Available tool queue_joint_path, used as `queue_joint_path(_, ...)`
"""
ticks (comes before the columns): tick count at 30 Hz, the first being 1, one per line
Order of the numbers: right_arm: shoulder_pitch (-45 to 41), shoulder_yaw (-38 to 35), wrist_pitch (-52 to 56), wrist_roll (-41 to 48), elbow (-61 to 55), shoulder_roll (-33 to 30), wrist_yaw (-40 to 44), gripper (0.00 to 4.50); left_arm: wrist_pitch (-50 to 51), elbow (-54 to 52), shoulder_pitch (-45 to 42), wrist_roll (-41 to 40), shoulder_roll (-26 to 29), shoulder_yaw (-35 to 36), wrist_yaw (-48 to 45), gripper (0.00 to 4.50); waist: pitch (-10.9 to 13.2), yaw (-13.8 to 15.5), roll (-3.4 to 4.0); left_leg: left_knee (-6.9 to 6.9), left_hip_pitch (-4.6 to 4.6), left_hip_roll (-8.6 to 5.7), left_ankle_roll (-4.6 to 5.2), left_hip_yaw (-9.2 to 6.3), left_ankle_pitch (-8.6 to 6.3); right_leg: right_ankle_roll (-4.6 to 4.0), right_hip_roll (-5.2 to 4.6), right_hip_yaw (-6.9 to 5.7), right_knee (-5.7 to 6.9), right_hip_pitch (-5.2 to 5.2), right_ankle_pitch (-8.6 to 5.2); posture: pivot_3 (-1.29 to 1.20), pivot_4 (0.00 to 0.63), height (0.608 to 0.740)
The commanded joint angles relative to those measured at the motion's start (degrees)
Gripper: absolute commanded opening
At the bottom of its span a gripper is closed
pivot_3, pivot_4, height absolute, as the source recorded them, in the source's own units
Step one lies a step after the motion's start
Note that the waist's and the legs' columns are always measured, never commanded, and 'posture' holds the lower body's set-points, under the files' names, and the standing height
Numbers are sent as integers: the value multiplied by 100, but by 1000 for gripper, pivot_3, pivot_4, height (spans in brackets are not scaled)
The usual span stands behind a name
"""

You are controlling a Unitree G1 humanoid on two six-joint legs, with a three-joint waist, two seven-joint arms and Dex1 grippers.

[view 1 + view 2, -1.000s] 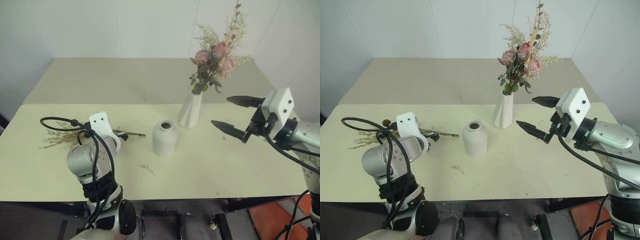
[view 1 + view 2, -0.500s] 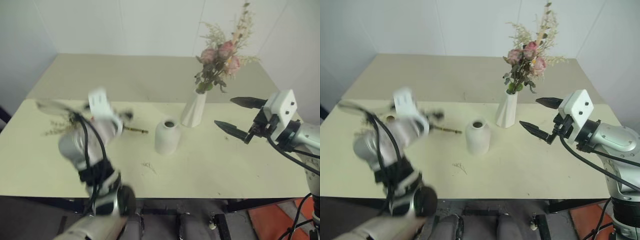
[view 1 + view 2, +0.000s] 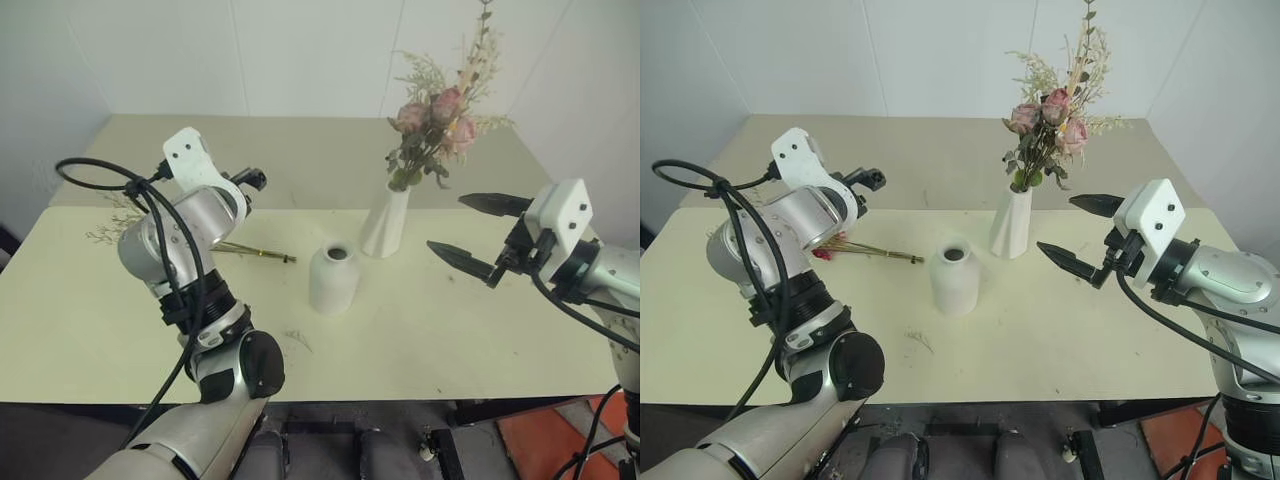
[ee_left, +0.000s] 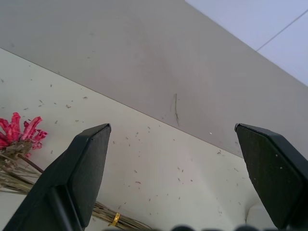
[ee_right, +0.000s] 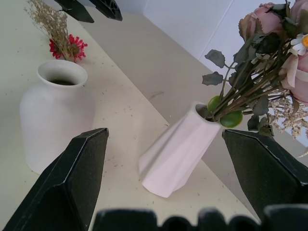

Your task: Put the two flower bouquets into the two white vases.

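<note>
Roses (image 3: 1045,125) already standing in tall vase (image 3: 1009,222), upper right of centre, so half done. Round vase (image 3: 954,277) at centre, mouth free to receive stems. Dried grasses (image 3: 865,249) lying flat on tabletop (image 3: 1060,340) at left, not gripped. Left end effector (image 4: 178,178) raised over them, fingers wide, probably preparing the pick. Right end effector (image 3: 1075,232) at right, wide, carrying nothing, waiting beside the vases.

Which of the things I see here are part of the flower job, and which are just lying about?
Part of the job:
- rose bouquet, already standing in the tall vase
- dried grass bouquet, lying on the table
- round vase, empty
- left gripper and right gripper, jaws open, holding nothing

Just lying about:
- crumbs of dried stalk on the table
</note>
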Motion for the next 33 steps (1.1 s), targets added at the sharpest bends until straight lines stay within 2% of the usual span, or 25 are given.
queue_joint_path(1,-19,-233,-9,15,-193,-87,-90,4465,47,-225,74,-86,-209,8,41,4500,0,5,0,0,-2,0,0,0,0,0,0,0,-1,-2,0,0,150,740)
queue_joint_path(5,105,-234,-30,-5,-248,-22,-182,4465,559,-158,-199,-47,-454,626,274,4500,0,1,0,0,0,0,0,0,0,0,0,0,-4,-4,0,0,150,740)
queue_joint_path(11,165,-168,-67,-32,-271,18,-270,4465,805,193,-376,204,-658,1039,661,4500,1,-3,-1,2,-3,-2,0,0,0,0,0,0,-4,-7,0,0,150,740)
queue_joint_path(18,121,-109,-62,-51,-212,9,-295,4465,486,953,-198,207,-351,1047,588,4500,0,4,-1,1,-4,-2,-1,0,0,0,0,-1,-3,-9,0,0,150,740)
queue_joint_path(25,115,-70,-20,-94,-212,30,-304,4465,523,1401,-150,435,-281,996,806,4500,1,-2,-1,1,-10,-2,-1,0,0,0,0,-1,0,-15,0,0,150,740)
queue_joint_path(33,118,-3,-9,-144,-225,37,-319,4465,-448,2294,-136,459,122,1001,964,4500,0,10,-1,1,-18,-3,-6,1,3,-2,-3,1,6,-31,1,0,150,740)
